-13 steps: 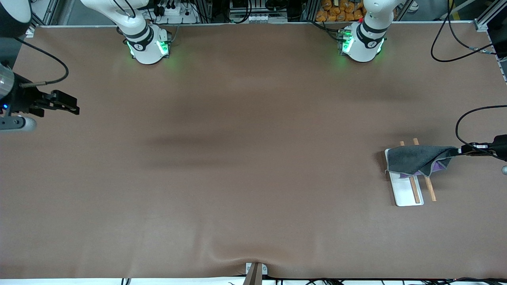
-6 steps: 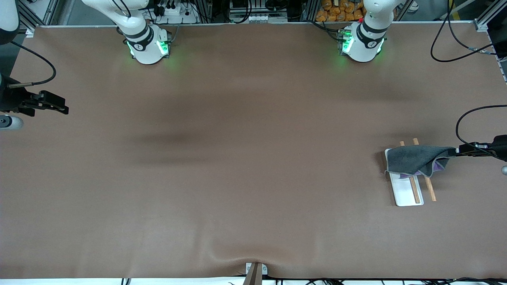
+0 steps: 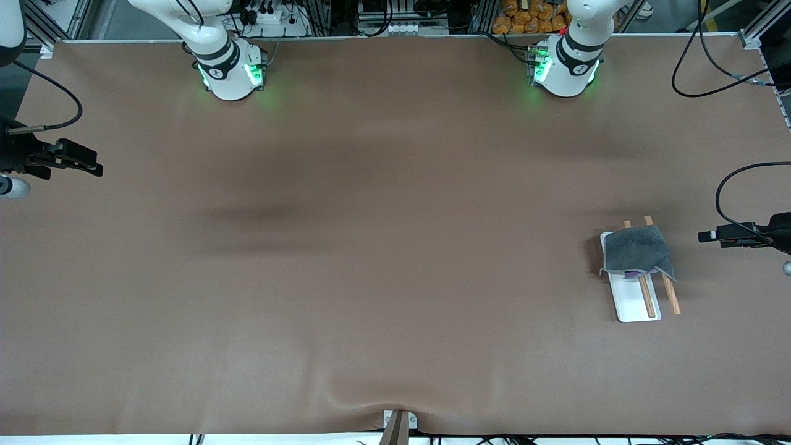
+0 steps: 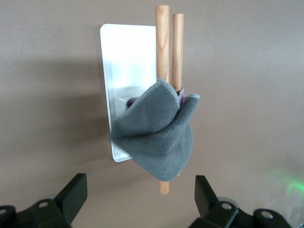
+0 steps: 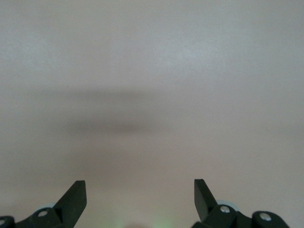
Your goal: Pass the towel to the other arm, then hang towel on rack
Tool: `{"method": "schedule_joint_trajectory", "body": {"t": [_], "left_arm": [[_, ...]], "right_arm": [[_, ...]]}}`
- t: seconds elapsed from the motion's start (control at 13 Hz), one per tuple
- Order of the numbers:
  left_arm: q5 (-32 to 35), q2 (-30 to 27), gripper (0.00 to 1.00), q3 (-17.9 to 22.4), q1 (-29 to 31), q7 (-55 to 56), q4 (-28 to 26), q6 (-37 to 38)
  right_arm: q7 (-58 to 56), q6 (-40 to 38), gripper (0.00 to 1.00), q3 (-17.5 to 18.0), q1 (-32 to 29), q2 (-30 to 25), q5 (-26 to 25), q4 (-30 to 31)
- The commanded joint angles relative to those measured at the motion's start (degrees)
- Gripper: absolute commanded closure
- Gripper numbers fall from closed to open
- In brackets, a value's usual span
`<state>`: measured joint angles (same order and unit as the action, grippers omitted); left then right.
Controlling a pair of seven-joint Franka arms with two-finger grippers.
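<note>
The towel [image 3: 636,250] hangs draped over the rack [image 3: 631,299]. The left gripper [image 3: 707,236] is beside the rack, spread wide and empty; the right gripper [image 3: 93,168] waits well apart, also spread wide.

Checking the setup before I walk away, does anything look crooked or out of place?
The towel hangs bunched over one end of the rack, a corner sagging past the outer rod. Both end effectors are open and clear.

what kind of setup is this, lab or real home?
Likely a robot lab: two arm bases bolted on a brown-covered table, cables and aluminium framing along its edge, and only a towel on a small rack.
</note>
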<state>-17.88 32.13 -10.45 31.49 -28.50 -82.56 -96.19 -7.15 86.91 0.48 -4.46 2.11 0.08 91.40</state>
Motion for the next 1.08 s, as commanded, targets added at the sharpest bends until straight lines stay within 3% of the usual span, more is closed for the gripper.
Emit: {"method": "schedule_joint_trajectory", "body": {"t": [0.0, 0.38, 1.0], "left_arm": [[1.9, -2.9, 0.00, -0.2, -1.2, 2.4, 0.0, 1.1], [6.5, -8.4, 0.00, -0.3, -4.8, 6.5, 0.0, 1.3], [6.9, -19.8, 0.00, -0.7, -10.7, 21.3, -0.3, 7.4]], "right_arm": [[-0.3, 0.9, 0.00, 0.9, -0.8, -2.0, 1.2, 2.2], [2.8, -0.2, 0.00, 1.1, -0.1, -2.0, 0.5, 1.1], [1.9, -4.0, 0.00, 1.2, 3.8, -0.7, 0.3, -6.5]]}}
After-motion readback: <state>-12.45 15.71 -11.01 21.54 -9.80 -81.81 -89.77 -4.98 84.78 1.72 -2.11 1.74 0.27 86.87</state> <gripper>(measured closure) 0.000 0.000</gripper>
